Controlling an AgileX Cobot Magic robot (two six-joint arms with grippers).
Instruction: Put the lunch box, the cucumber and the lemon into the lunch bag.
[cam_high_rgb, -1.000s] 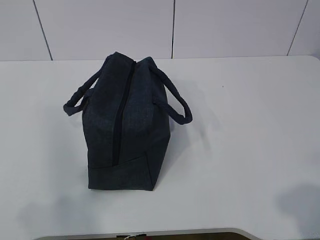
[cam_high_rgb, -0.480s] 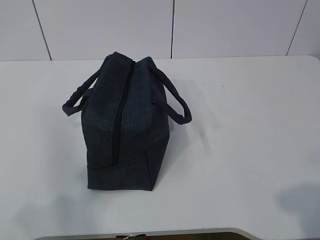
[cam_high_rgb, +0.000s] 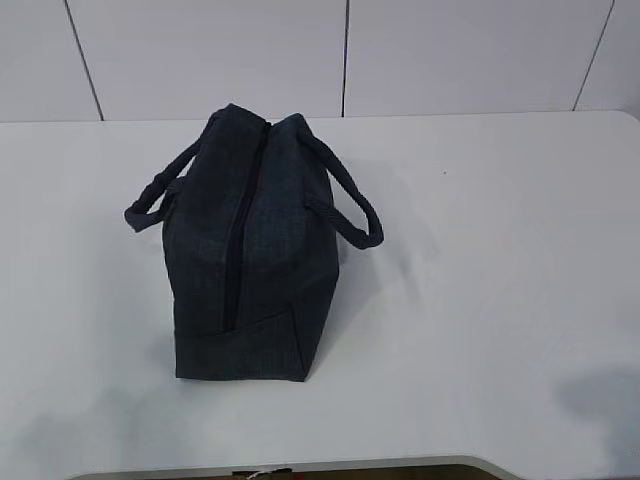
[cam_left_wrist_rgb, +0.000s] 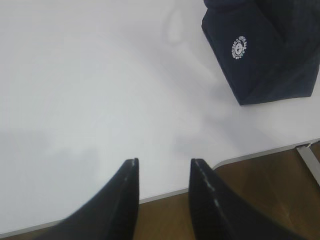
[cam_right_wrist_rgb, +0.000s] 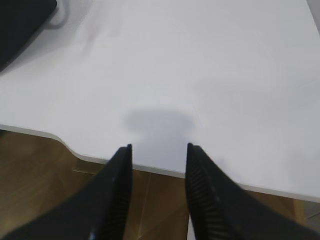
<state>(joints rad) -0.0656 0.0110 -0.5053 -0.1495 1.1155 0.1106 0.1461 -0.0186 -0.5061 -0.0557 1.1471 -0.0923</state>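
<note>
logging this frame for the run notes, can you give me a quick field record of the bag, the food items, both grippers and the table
lunch bag: dark navy fabric, standing on the table left of centre, zipper along the top looks closed
bag handles: two loops, one drooping to each side
bag logo: small white round print on one long side
lunch box, cucumber, lemon: not visible in any view
left gripper: open, empty, above the table's near edge, apart from the bag
right gripper: open, empty, above the table's near edge
table: white, only the bag seen on it
</note>
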